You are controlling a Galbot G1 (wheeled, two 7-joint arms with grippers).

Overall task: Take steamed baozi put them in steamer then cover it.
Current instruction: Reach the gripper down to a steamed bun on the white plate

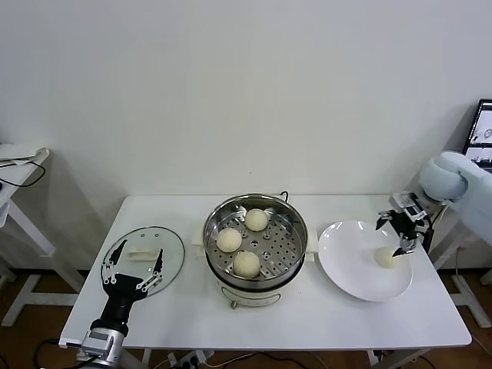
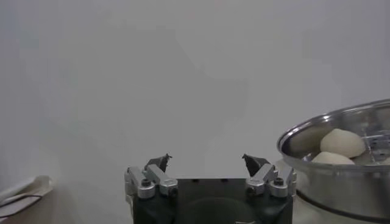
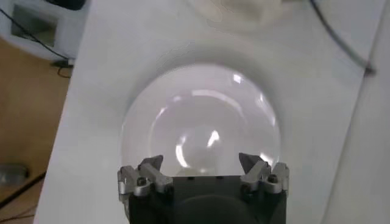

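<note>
The steamer [image 1: 290, 247] stands mid-table with three steamed baozi [image 1: 229, 239] [image 1: 256, 219] [image 1: 246, 264] on its perforated tray. Another baozi [image 1: 383, 257] lies on the white plate [image 1: 350, 265] to the right. My right gripper [image 1: 388, 238] hovers open well above the plate, nothing between its fingers; in the right wrist view the open right gripper [image 3: 201, 159] looks down on the plate [image 3: 201, 115]. The cover [image 1: 171, 247] lies flat left of the steamer. My left gripper [image 1: 140, 250] stands open over it, holding nothing. In the left wrist view the left gripper [image 2: 206, 159] faces the wall, the steamer [image 2: 341, 182] to one side.
A small white side table with cables [image 1: 19, 161] stands off to the left. A screen [image 1: 483, 131] sits at the far right. The white table [image 1: 346, 323] ends close in front of the steamer and plate. A cord [image 1: 284, 195] runs behind the steamer.
</note>
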